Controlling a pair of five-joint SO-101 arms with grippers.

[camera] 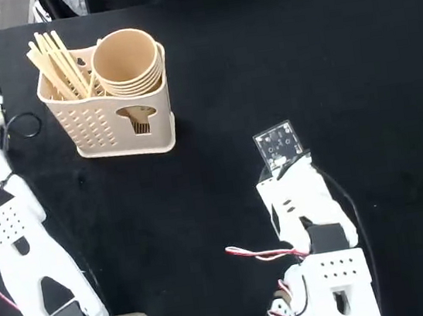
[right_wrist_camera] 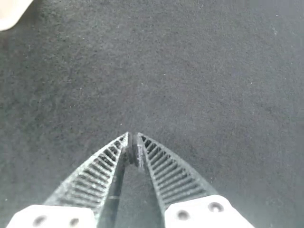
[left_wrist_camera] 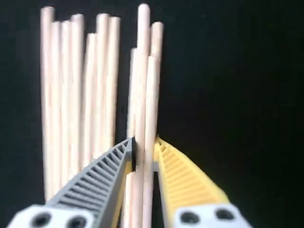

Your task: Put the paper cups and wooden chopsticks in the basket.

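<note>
Evidently most of the job is done: the paper cups (camera: 127, 60) sit nested as one stack inside the basket (camera: 114, 132), on its side farther from the left arm. Nesting is what lets them share a single narrow space. Wooden chopsticks (camera: 54, 60) stand in the basket's other side, fanning out and leaning over its rim because they are taller than its walls. The left gripper (left_wrist_camera: 143, 142) has its grey and yellow fingers pressed against a few gripped sticks (left_wrist_camera: 142, 95) that run between them. More loose chopsticks (left_wrist_camera: 78, 95) lie just beside these, all parallel on the black table (camera: 299, 53). The pinch across their width looks meant to lift them as a small bundle for the basket. The right gripper (right_wrist_camera: 133, 137) hangs over bare table, well apart from the basket, with its fingertips touching and nothing between them, which I judge to be a parked pose. In the high view the left arm's white links run along the chopstick side of the basket and are cut by the frame edge, so I cannot place the gripped sticks relative to the basket. Their lower ends are cut off by the bottom edge of the left wrist view. The cup rims are too close together to count, and the perforated walls hide how deep the cups and sticks reach.
</note>
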